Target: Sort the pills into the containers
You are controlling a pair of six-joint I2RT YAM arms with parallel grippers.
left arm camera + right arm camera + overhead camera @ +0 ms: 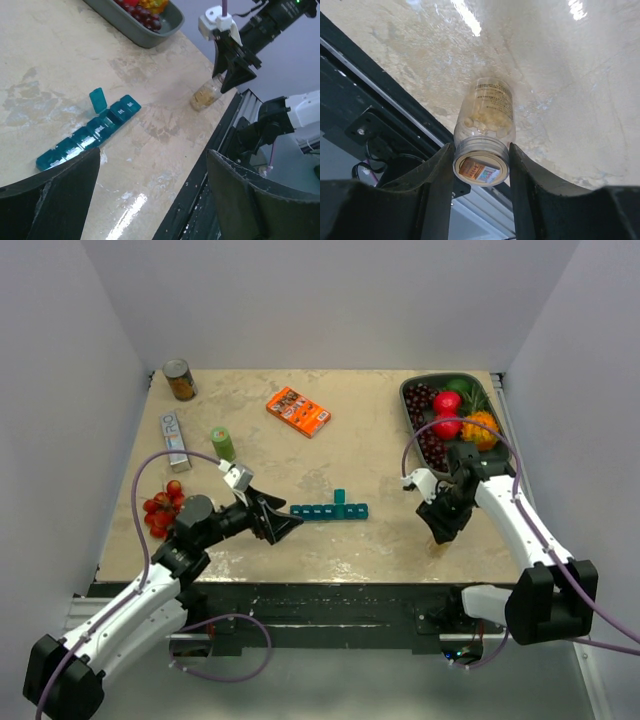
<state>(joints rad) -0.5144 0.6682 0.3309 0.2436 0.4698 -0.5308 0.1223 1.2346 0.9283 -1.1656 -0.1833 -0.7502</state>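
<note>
The pills, pale yellow, lie inside a clear bottle (485,112) that stands upright close to the table's near right edge (205,97). My right gripper (481,150) comes down over it, both fingers pressed against the sides of its cap. The containers (330,510) are a teal strip of small lidded compartments at the table's middle (87,137), with one lid (98,100) standing open. My left gripper (152,152) is open and holds nothing. It hovers just left of the strip (285,522).
A grey tray (412,400) of fruit sits at the back right. A green cylinder (222,443), a white box (176,437), a can (179,380), an orange box (298,411) and red tomatoes (163,505) lie on the left half.
</note>
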